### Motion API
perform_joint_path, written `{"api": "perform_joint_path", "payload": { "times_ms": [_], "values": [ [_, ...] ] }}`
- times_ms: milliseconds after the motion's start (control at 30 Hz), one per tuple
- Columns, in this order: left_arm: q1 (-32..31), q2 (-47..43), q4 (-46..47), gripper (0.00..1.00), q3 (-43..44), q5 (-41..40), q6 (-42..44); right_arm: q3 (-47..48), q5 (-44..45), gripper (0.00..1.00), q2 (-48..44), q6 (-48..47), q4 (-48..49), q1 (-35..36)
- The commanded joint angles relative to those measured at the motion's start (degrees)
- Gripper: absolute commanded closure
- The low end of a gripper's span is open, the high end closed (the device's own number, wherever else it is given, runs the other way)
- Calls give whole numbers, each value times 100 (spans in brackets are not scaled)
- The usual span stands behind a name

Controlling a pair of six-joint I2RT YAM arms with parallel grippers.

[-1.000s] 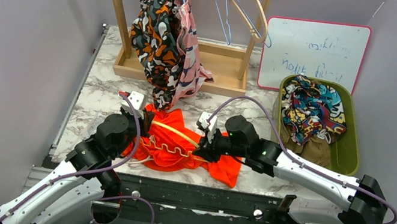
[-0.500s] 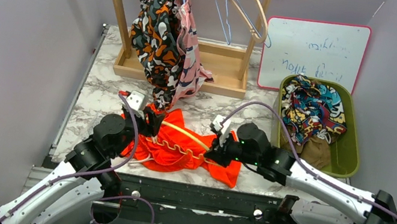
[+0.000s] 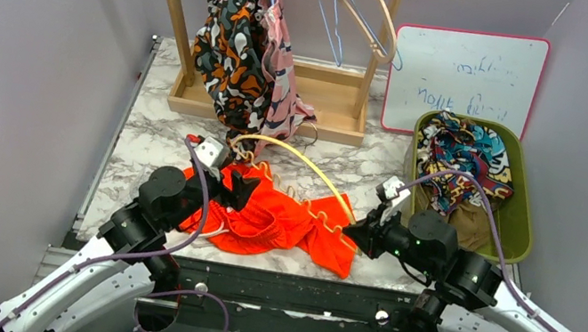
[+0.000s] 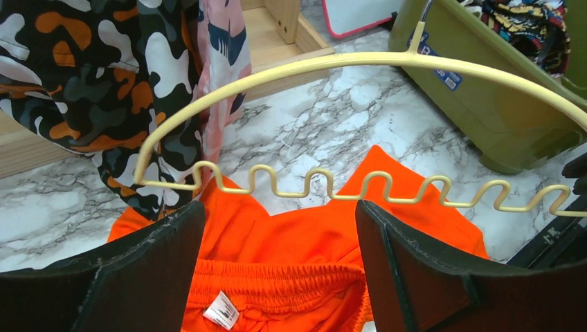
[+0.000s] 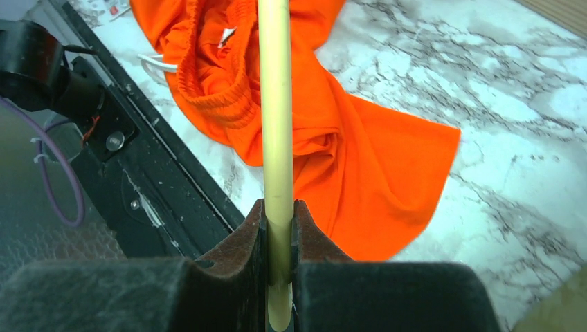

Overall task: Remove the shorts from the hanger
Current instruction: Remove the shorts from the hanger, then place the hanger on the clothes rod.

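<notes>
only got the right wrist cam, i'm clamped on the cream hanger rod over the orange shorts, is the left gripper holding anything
observer: no, the left gripper is open, its jaws wide over the waistband of the bright orange fabric shorts, gripping nothing.
operator: is the hanger out of the shorts
observer: looks so. The wavy lower bar of the cream hanger sits above the shorts with nothing threaded on it.
operator: where's the bin
observer: the olive green plastic bin is right of and beyond the right gripper, with multicolour print shorts inside.
</notes>
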Motion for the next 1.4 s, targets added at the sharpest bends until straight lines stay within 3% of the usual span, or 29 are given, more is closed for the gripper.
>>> {"api": "perform_joint_path", "payload": {
  "times_ms": [0, 367, 600, 900, 1000, 1367],
  "values": [
    [33, -160, 261, 17, 130, 221, 69, 355, 633, 99, -168, 333, -683, 28],
    [33, -187, 148, 16, 156, -140, 51, 1275, 465, 99, -210, 642, -1320, 30],
    [33, -246, 113, 13, 156, -323, 42, 2395, 288, 99, -329, 573, -2387, 37],
    [28, -212, 66, 7, 162, -447, 25, 3266, 1721, 99, -691, 716, -3431, 37],
    [28, -182, 25, 1, 176, -512, 7, 3262, 2034, 99, -756, 703, -3304, 39],
    [33, -270, -18, 1, 147, -903, -61, 2717, 1916, 99, -2, -504, -1599, 35]
  ]
}}
